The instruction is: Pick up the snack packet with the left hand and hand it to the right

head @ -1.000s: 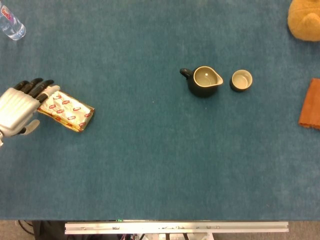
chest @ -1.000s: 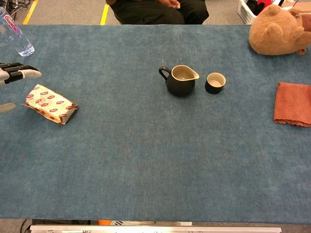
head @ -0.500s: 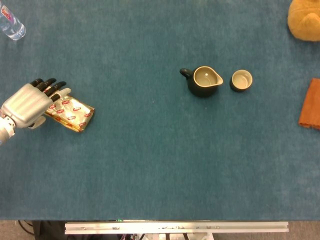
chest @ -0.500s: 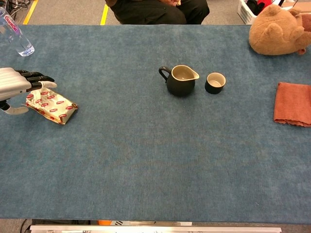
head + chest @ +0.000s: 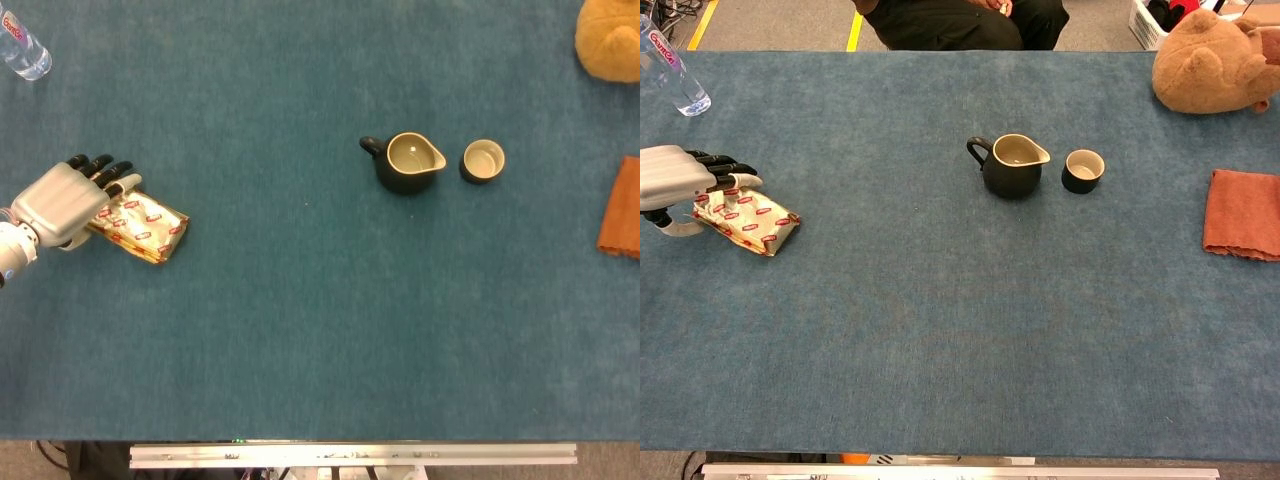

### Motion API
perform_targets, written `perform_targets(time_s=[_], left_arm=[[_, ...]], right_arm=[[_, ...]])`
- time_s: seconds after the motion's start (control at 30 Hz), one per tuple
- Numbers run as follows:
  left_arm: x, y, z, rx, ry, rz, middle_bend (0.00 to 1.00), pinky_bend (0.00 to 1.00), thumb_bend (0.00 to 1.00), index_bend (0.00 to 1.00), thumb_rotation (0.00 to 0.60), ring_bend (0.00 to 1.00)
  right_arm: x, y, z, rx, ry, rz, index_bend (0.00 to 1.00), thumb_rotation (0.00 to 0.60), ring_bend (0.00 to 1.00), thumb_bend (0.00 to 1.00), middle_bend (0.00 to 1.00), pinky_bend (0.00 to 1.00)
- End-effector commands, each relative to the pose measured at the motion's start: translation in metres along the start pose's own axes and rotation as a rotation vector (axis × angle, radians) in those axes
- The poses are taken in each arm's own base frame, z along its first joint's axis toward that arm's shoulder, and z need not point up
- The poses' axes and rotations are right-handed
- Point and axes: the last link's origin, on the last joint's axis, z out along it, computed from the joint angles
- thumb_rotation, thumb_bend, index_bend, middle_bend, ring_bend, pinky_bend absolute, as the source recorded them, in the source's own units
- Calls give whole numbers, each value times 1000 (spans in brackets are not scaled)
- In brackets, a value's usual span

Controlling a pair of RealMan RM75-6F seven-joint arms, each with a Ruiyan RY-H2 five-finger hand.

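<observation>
The snack packet, gold foil with red labels, lies flat on the blue table near the left edge. My left hand hovers over the packet's left end. Its dark fingers reach across the packet's far top edge, and the thumb curls down at the near left corner. The packet still rests on the table and the fingers are not closed around it. My right hand shows in neither view.
A dark pitcher and a small cup stand mid-table to the right. A water bottle stands at the far left corner. A tan plush toy and an orange cloth sit at the right edge.
My left hand has moved right and lowered over the packet's left end, with the thumb coming in beside it. The packet has not moved.
</observation>
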Motion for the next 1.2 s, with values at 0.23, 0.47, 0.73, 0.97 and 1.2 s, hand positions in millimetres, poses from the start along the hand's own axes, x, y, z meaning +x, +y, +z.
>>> perform_targets(time_s=[0.23,0.47,0.73,0.97,1.2], left_arm=[[-5,-2,0,29,19,-69,177,196,327,191,600,150],[-10,1,2,24,56,-99,369,349,327,349,600,333],[-8,7,1,10,88,-212,520,536,328,479,600,476],[6,10,-5,6,108,-317,583,602,328,546,600,527],[32,20,-13,-7,125,-426,602,622,328,572,600,542]], right_arm=[[-1,-1,2,3,-5,-3,163,600,205,198,306,284],[-1,-3,3,9,-6,-4,163,600,205,198,306,284],[0,-7,4,32,-6,-6,163,600,205,197,306,284],[4,-24,15,138,9,0,163,600,205,197,306,284],[11,-60,29,333,29,13,163,600,205,198,306,284]])
